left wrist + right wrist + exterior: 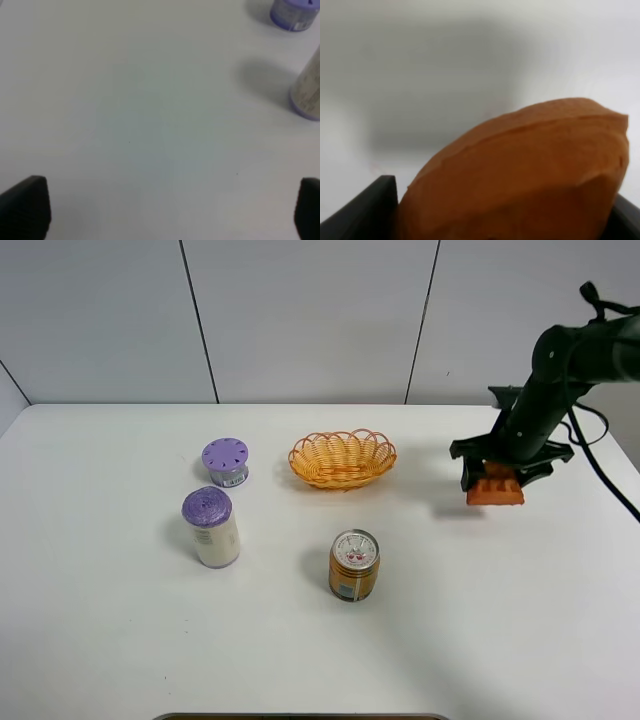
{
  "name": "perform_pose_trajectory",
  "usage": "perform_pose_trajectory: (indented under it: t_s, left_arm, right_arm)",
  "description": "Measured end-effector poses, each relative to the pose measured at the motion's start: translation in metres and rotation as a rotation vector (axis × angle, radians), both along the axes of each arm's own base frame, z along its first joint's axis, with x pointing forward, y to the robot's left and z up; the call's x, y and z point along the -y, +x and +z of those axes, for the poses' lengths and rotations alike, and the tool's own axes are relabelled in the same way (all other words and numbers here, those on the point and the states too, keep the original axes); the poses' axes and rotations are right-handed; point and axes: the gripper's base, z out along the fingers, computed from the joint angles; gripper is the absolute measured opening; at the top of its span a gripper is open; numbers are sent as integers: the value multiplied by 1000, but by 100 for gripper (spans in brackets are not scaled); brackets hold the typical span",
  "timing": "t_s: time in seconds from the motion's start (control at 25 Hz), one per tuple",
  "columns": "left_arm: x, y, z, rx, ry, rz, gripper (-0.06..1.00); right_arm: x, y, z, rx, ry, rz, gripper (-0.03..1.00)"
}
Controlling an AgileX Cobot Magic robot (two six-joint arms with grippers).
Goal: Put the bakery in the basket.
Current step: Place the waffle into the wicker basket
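Observation:
The bakery (495,491) is an orange-brown wedge at the right of the table, held between the fingers of my right gripper (497,476). It seems lifted slightly, with a shadow to its left. In the right wrist view the bakery (520,170) fills the space between the dark fingers (367,212) of the right gripper (500,220). The wicker basket (343,437) sits empty at the table's middle back, well left of the bakery. My left gripper (160,210) is open and empty over bare table; it does not show in the exterior view.
An orange-gold drink can (354,564) stands in front of the basket. A low purple-lidded tub (226,461) and a taller white bottle with a purple lid (211,527) stand at the left. Both also show in the left wrist view: tub (295,12), bottle (307,90).

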Motion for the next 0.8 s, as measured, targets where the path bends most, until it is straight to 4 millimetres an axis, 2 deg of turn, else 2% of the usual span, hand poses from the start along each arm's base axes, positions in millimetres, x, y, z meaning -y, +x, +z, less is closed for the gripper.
perform_pose_trajectory:
  t_s: [0.2,0.32,0.44,0.64,0.8]
  left_arm:
    - [0,0,0,0,0,0,99]
    - [0,0,0,0,0,0,99]
    - [0,0,0,0,0,0,99]
    - [0,0,0,0,0,0,99]
    - [0,0,0,0,0,0,99]
  right_arm:
    - [-11,17,53,146,10,42,68]
    - [-32,25,74,211,23,92,68]
    - [-62,27,86,274,40,160,68]
    - [-110,27,89,381,87,219,68]
    - [-142,31,69,421,122,237,68]
